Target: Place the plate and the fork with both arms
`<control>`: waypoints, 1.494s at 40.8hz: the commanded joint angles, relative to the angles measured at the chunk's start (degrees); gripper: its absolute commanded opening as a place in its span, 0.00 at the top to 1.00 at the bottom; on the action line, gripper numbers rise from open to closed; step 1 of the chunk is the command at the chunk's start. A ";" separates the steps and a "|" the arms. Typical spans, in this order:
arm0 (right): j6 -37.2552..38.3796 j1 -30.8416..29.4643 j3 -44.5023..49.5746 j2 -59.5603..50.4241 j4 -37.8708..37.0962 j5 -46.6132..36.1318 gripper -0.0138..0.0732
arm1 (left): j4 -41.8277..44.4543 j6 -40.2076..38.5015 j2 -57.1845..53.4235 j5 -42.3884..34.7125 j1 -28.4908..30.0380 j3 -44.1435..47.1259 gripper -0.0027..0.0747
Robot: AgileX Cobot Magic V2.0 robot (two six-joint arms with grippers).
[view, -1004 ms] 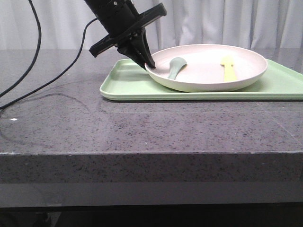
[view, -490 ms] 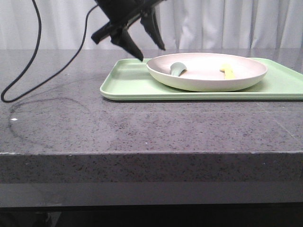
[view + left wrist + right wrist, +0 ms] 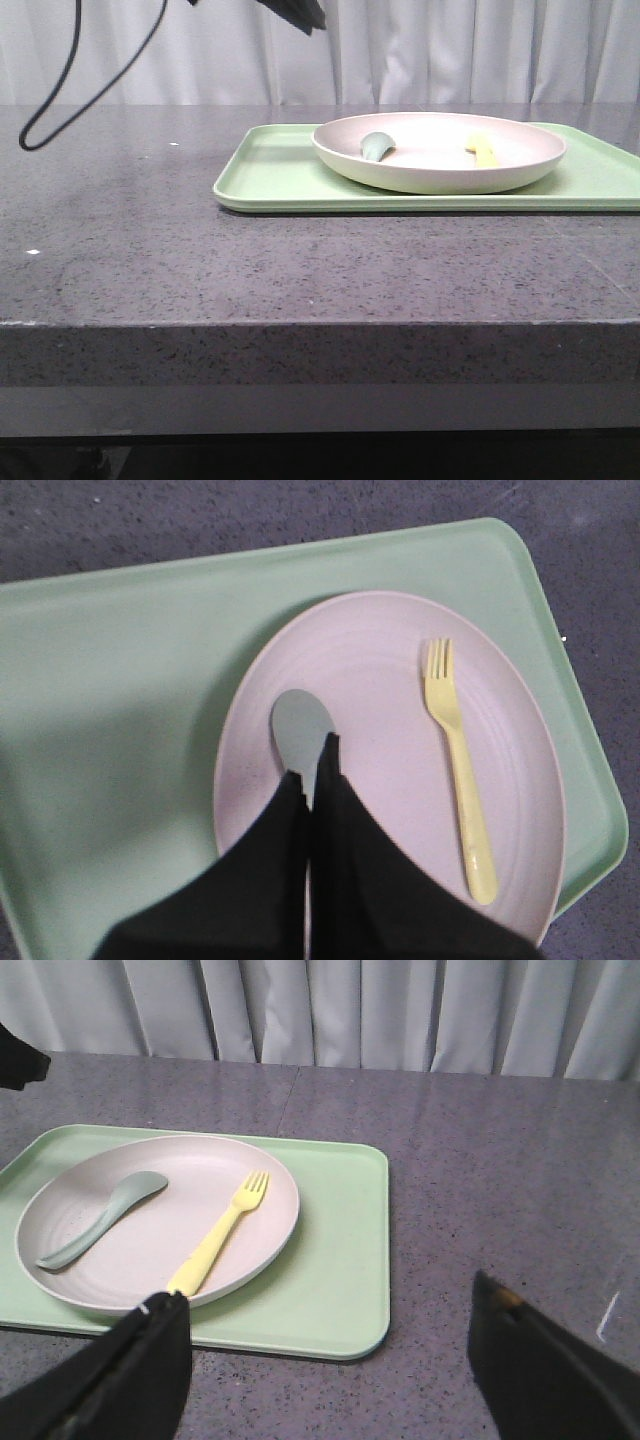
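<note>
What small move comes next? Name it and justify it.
Probably nothing beyond retreating: the plate sits on the tray with the fork lying in it, the left gripper shut overhead, the right gripper open and off the tray.

The left gripper (image 3: 318,765) is seen in the left wrist view as two matte black fingers (image 3: 345,810), broad at the lower edge and tapered to narrow tips, one tip notched with a small step. In the right wrist view, the right gripper (image 3: 330,1360) is shown as two dark wedge-shaped fingers (image 3: 130,1370) in the lower corners, with a pale scuff near each upper edge. A thin black cable (image 3: 70,75) is looped at the upper left of the front view.
</note>
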 commanded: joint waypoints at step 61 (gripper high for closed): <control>-0.36 0.27 -4.97 8.82 1.05 -4.23 0.16 | 24.37 1.38 -110.10 -63.45 9.37 117.66 0.99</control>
